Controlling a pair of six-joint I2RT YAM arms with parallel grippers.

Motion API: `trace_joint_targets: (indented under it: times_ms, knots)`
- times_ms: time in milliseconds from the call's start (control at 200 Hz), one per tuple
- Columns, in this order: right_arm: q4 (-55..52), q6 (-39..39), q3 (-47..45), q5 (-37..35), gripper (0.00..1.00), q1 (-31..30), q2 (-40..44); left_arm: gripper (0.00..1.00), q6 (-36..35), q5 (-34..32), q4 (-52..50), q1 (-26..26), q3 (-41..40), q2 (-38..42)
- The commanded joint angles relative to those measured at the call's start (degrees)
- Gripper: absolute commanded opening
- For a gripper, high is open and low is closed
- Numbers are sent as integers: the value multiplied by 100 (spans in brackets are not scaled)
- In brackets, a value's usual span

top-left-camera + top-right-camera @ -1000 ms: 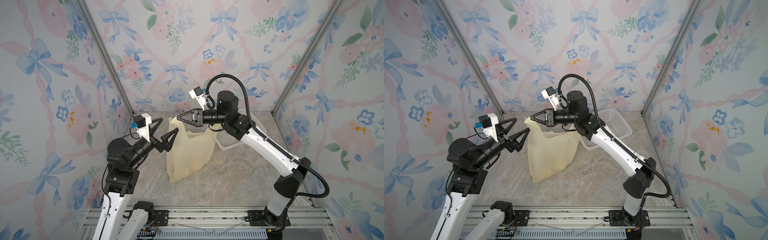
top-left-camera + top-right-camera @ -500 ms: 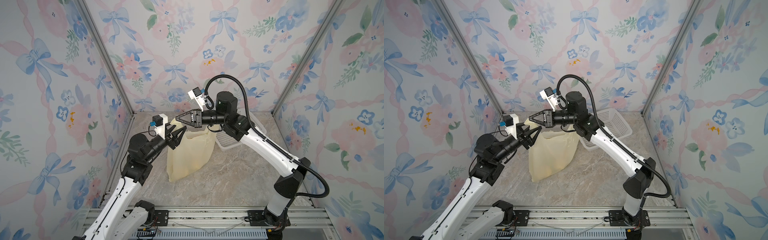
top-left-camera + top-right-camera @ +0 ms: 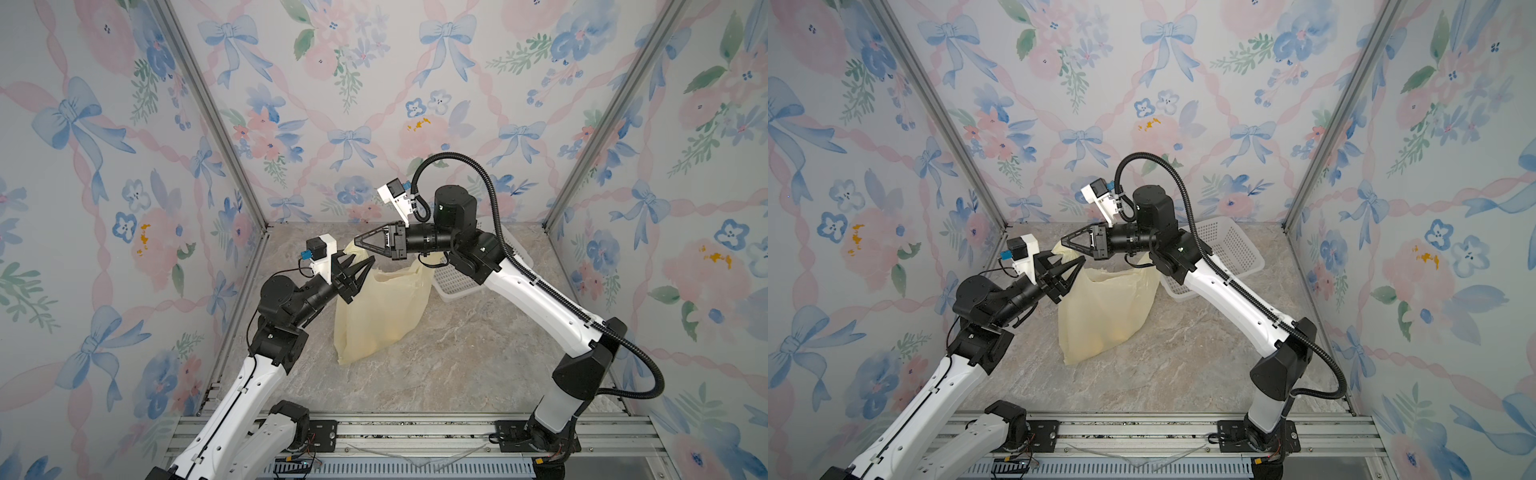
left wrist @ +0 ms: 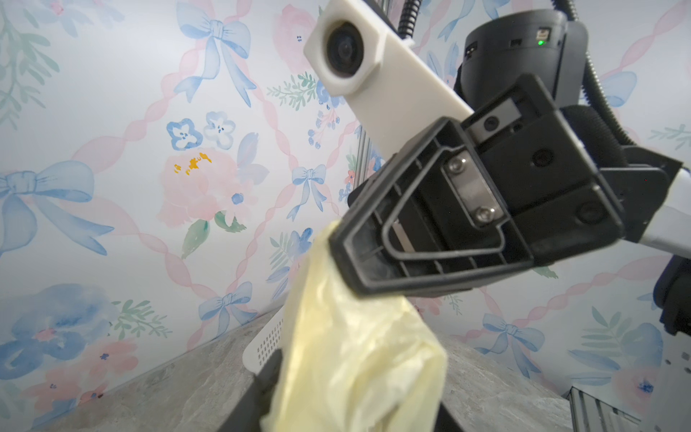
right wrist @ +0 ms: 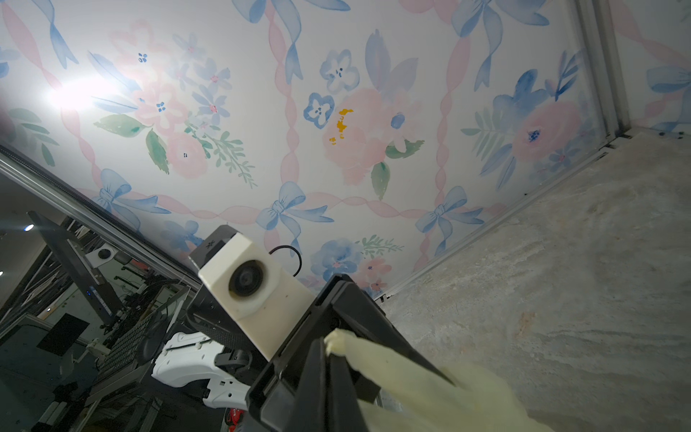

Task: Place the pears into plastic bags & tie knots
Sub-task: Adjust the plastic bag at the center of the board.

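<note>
Plainly, the right gripper [image 3: 357,242] is closed tight on a twisted end of the bag [image 3: 384,309]. In the right wrist view a stub of pale-yellow film [image 5: 338,342] pokes out past its shut fingers. The left wrist view shows the same film hanging from that gripper's tip [image 4: 336,239].

Just below and slightly nearer, the left gripper [image 3: 360,259] has one finger on each side of the bunched film at the bag's top. The film [image 4: 355,355] fills the gap between them. Whether they squeeze it I cannot tell.

In both top views the bag hangs from these two points at mid-table, a little to the left. Its mouth is pulled up and its lower corner rests on the marbled table [image 3: 457,374]. The pears [image 3: 1124,331] show only as dim rounded yellow patches through the film low in the bag, too vague to count.

A white perforated basket [image 3: 1235,249] sits just beside the bag, at the far right. The right arm reaches over its near edge, while the left arm comes in from the near left.
</note>
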State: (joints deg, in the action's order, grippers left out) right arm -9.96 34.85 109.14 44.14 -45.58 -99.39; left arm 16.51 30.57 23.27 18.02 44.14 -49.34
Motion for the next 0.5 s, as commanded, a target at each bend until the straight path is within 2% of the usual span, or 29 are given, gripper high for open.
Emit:
trace_joint_targets:
  times_ms: [0, 65, 160, 250, 310, 355, 410, 445, 495]
  knots:
    - [-148, -230, -137, -55, 0, 18, 307, 36, -29, 352, 299, 24, -34, 18]
    - [-160, -222, -202, -137, 0, 79, 335, 32, -33, 402, 371, 25, -87, 57]
    - [-126, -174, -262, -197, 0, 126, 367, 13, -86, 507, 389, 23, -132, 67]
    - [-254, -253, -186, -216, 2, 151, 368, 3, -96, 555, 390, 25, -143, 47]
    - [-532, -372, -138, -360, 17, 231, 420, 0, -120, 530, 364, 25, -151, 39]
    - [-813, -471, -147, -570, 35, 380, 424, 0, -147, 475, 332, 21, -151, 60]
    - [-1137, -601, -276, -911, 52, 632, 719, 0, -174, 409, 288, 19, -151, 72]
    - [-1467, -748, -370, -1246, 57, 818, 843, 0, -200, 406, 254, 18, -151, 74]
    - [-1925, -1031, -475, -1812, 60, 1093, 999, 0, -226, 401, 185, 18, -135, 88]
